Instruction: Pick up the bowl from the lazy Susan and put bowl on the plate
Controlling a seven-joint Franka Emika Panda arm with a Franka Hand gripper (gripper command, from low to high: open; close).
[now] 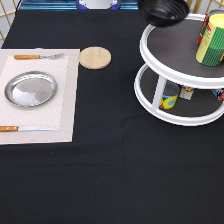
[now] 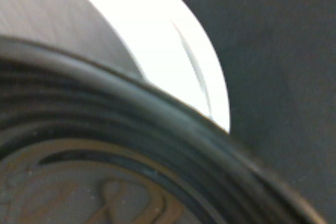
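Observation:
The black ribbed bowl [image 1: 165, 11] is at the exterior view's top, tilted over the far left rim of the lazy Susan's [image 1: 150, 47] upper tier. In the wrist view the bowl's ringed inside [image 2: 112, 165] is very close, with the lazy Susan's white rim [image 2: 172, 60] behind it. The silver plate [image 1: 31, 89] lies bare on a pale placemat at the exterior view's left. The gripper does not show in the exterior view.
A yellow-green can [image 1: 212, 39] stands on the upper tier. Small items [image 1: 170, 97] sit on the lower tier. A wooden coaster [image 1: 95, 57] lies between placemat [image 1: 67, 105] and turntable. A fork [image 1: 37, 56] and a knife [image 1: 27, 128] flank the plate.

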